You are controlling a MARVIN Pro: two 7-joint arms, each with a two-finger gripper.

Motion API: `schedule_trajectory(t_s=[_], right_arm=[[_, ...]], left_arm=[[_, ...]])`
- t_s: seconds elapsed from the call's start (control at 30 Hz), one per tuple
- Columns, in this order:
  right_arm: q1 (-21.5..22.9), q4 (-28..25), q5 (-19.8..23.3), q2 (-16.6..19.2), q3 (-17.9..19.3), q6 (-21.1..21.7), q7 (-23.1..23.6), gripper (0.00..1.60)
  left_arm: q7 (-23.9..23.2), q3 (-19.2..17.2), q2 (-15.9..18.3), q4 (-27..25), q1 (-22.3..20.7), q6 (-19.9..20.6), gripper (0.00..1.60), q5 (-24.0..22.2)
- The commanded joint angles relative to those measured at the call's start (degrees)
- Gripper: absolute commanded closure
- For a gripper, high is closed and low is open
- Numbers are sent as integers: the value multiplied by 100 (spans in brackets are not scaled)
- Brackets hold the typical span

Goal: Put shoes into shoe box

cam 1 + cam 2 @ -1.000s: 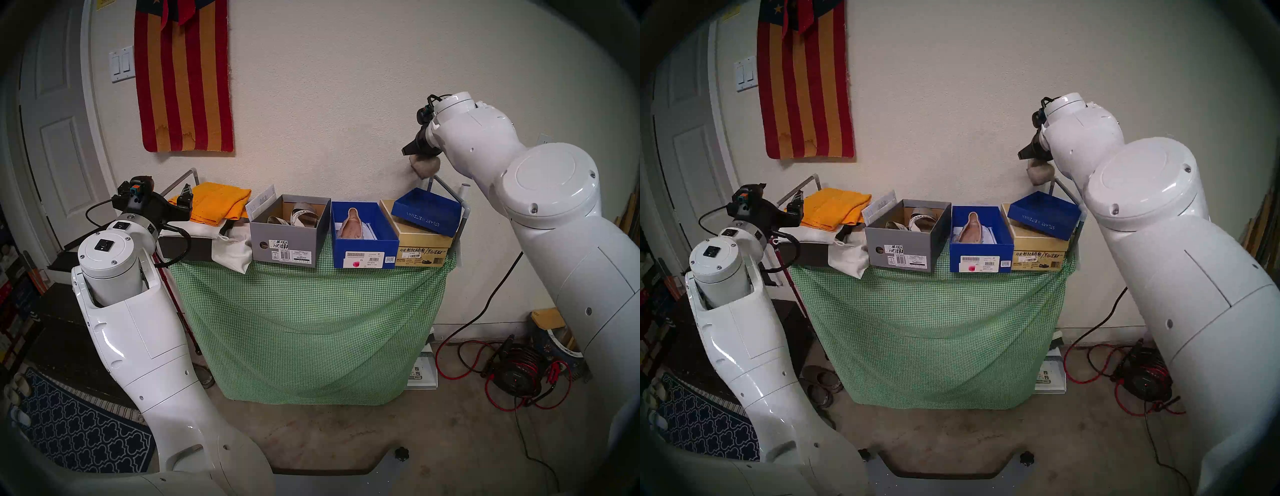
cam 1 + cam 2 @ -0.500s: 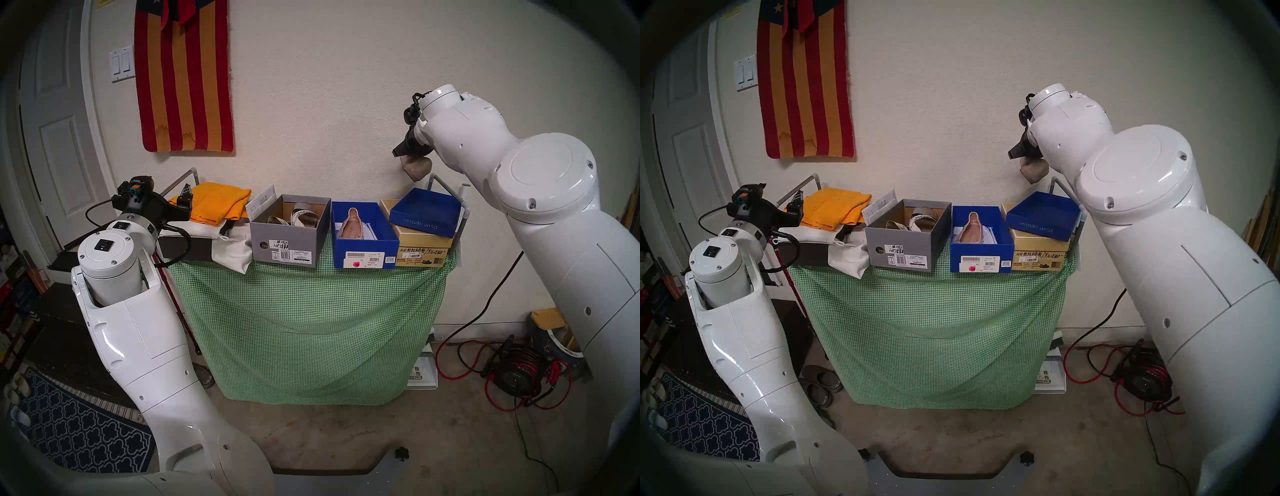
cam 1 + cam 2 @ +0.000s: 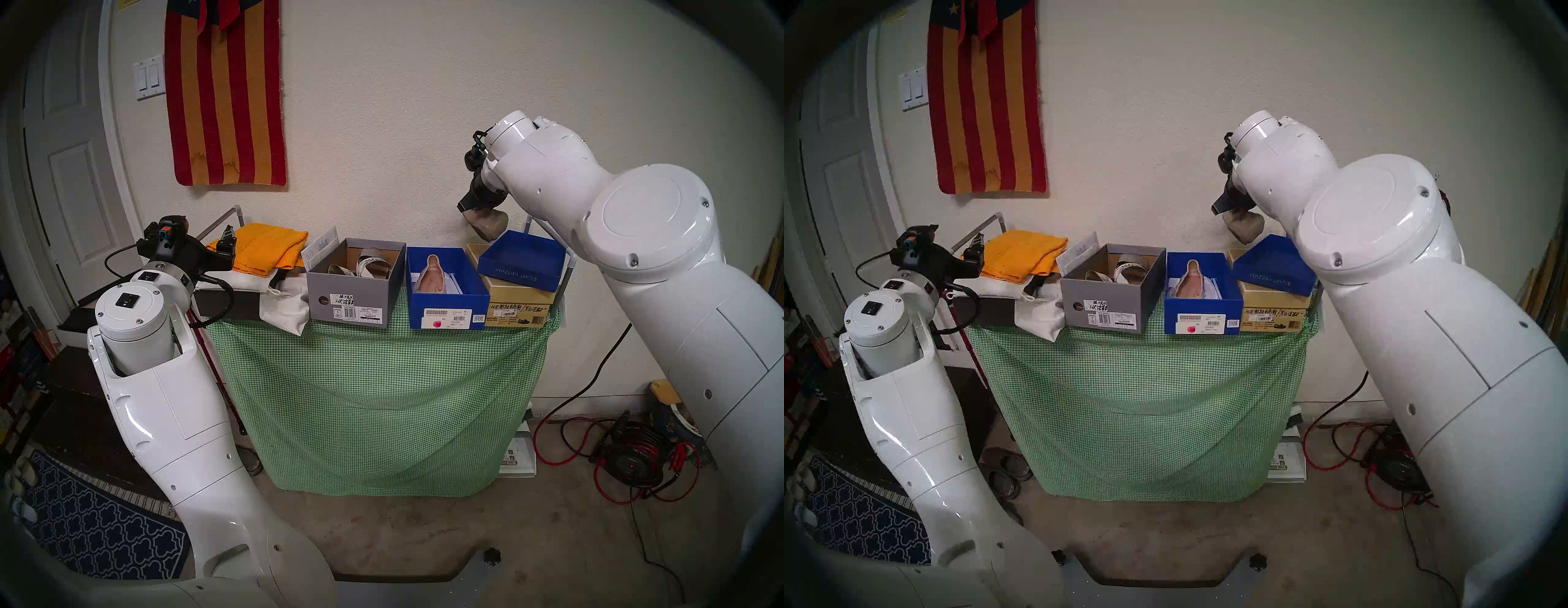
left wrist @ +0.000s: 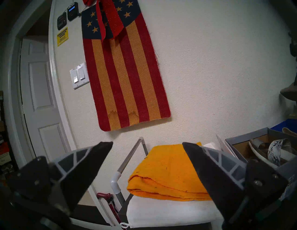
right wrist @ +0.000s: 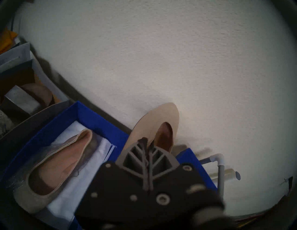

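My right gripper (image 3: 478, 204) is shut on a beige ballet flat (image 3: 488, 223), which hangs in the air close to the wall, above the back left corner of a blue lid (image 3: 522, 259). In the right wrist view the fingers (image 5: 144, 144) pinch the flat's (image 5: 160, 115) edge. Its mate (image 3: 430, 274) lies on white paper in the open blue shoe box (image 3: 445, 312), below and left of the held one. The sandals (image 3: 365, 263) sit in the grey shoe box (image 3: 348, 297). My left gripper (image 4: 147, 144) is open and empty at the table's left end.
The blue lid rests on a closed gold box (image 3: 517, 303) at the right. A folded orange towel (image 3: 267, 246) and white cloth bag (image 3: 284, 308) lie at the left. A grey pipe frame (image 3: 551, 235) rises at the back right corner. A green checked cloth (image 3: 382, 382) drapes the table.
My right arm has carried the flat to the left and a little lower, from above the pipe corner toward the blue box. The left arm has not moved.
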Motion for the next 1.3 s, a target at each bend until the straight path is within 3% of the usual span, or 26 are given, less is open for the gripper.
schedule_trajectory(t_s=[0.0,0.27,0.73,0.9,1.27], right_arm=[[-107,-49,-178,-63,-173,53,406,160],[-168,-49,-389,-106,-318,211,834,160],[237,-82,-574,-831,-403,827,975,160],[113,-96,-559,-991,-341,1099,945,160],[-283,-183,-300,-579,59,1302,1069,160]], left_arm=[[9,14,14,-3,0,5,0,-16],[9,14,14,-3,0,5,0,-16],[5,10,11,-2,-3,3,0,-15],[8,12,14,-2,-1,5,0,-19],[13,17,19,-3,5,7,0,-30]])
